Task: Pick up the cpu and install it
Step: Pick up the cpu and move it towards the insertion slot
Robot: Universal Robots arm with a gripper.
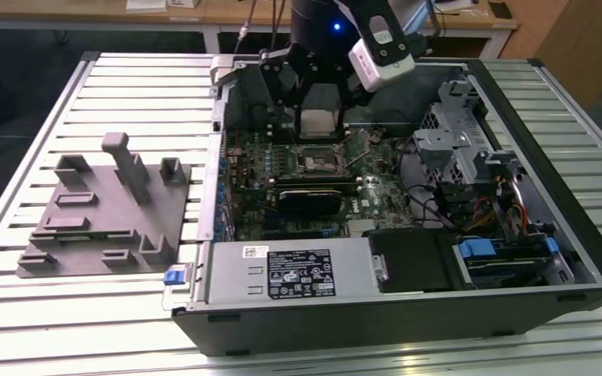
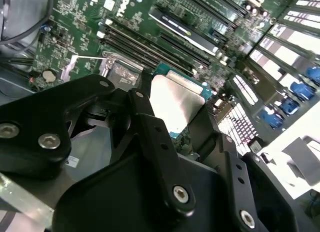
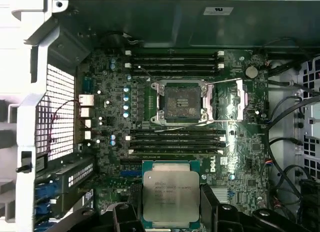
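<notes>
Silvery-topped and square, the cpu (image 3: 171, 196) is sitting clamped between the two black fingers (image 3: 209, 207) of the gripper (image 3: 170, 214), which is closing on its opposite edges at about the chip's own width. Both wrist views are showing the chip's green border projecting past the fingers. In the exterior view the gripper (image 1: 317, 117) is hanging at the upper centre of the frame, inside the open computer case (image 1: 385, 321), and appears to be holding the chip clear of the motherboard (image 1: 280, 168). The pick-up is judged complete, and the carry to the socket is judged to be the step in hand. In the first wrist view the cpu socket (image 3: 182, 102) is lying open and unoccupied, its retention frame (image 3: 231, 101) swung aside, with memory slots (image 3: 175, 139) lying between it and the chip. Installation is judged to be calling for the chip to be squared to the socket, kept level, and lowered without sliding, since the contact field is likely fragile. Grey fixture blocks (image 1: 103, 211) are standing on the slatted table (image 1: 123, 78) at the exterior view's left.
</notes>
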